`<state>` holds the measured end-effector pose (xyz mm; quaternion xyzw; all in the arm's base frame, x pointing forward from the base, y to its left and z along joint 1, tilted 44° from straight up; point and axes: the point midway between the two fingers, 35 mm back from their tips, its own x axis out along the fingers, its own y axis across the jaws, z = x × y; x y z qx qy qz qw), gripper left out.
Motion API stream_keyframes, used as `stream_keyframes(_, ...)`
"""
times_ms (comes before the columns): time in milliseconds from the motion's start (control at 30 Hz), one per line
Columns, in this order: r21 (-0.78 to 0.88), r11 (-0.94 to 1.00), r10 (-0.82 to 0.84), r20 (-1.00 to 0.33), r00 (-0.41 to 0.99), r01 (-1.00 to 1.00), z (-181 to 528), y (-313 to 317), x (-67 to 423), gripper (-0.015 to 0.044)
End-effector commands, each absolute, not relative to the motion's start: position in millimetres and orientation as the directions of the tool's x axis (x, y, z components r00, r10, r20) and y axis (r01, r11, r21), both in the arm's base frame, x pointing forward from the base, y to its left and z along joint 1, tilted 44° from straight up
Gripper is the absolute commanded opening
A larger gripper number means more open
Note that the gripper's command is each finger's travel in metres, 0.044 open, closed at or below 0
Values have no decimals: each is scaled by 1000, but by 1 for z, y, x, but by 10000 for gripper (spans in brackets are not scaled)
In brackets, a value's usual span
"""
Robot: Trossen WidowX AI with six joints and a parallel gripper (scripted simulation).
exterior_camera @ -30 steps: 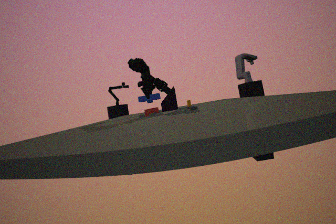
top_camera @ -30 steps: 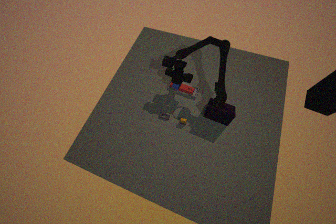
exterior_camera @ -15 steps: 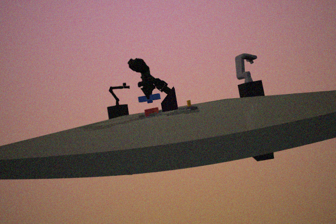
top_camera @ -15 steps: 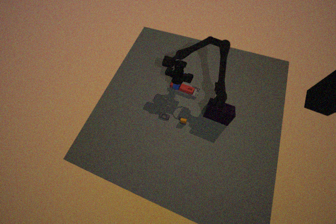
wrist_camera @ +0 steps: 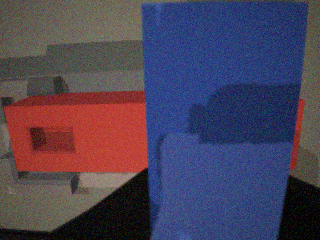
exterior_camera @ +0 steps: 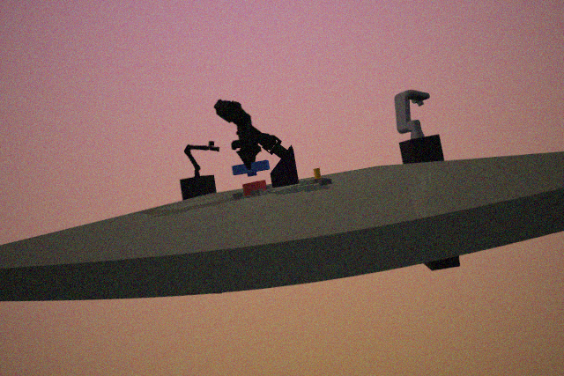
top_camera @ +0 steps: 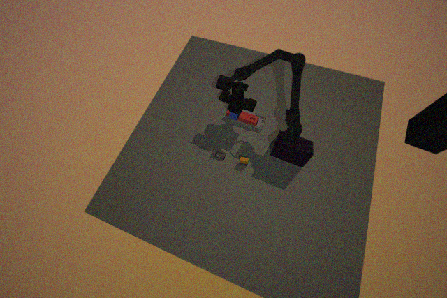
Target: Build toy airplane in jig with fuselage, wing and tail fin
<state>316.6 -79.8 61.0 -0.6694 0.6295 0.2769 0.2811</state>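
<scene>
My gripper [top_camera: 235, 112] [exterior_camera: 248, 167] [wrist_camera: 207, 177] is shut on the blue wing [top_camera: 233, 116] [exterior_camera: 262, 165] [wrist_camera: 225, 65]. The wing lies crosswise above the red fuselage [top_camera: 248, 118] [exterior_camera: 254, 188] [wrist_camera: 110, 137], with its tab pointing down. In the exterior view a small gap shows between tab and fuselage. The fuselage lies in the grey cradle [top_camera: 263, 121] [wrist_camera: 44, 86]; its small tail socket is open and empty in the wrist view. The wing hides the wing socket. The yellow tail fin [top_camera: 244, 160] [exterior_camera: 316, 173] stands apart from the cradle.
A small grey holder [top_camera: 218, 155] sits beside the tail fin. My arm's dark base block [top_camera: 292, 149] [exterior_camera: 285, 170] stands near the cradle. Other arms stand farther off, one black on a block [exterior_camera: 197, 187] and one grey [exterior_camera: 402, 112]. Arm shadows fall over the grey table [top_camera: 202, 215] [exterior_camera: 345, 208].
</scene>
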Motion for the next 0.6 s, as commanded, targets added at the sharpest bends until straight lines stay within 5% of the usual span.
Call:
stream_keyframes(0, -19, -49, -690, -723, 47, -999, 55, -86, 315, 196)
stream_keyframes(567, -19, -49, -691, -721, 47, -999, 41, -100, 315, 196)
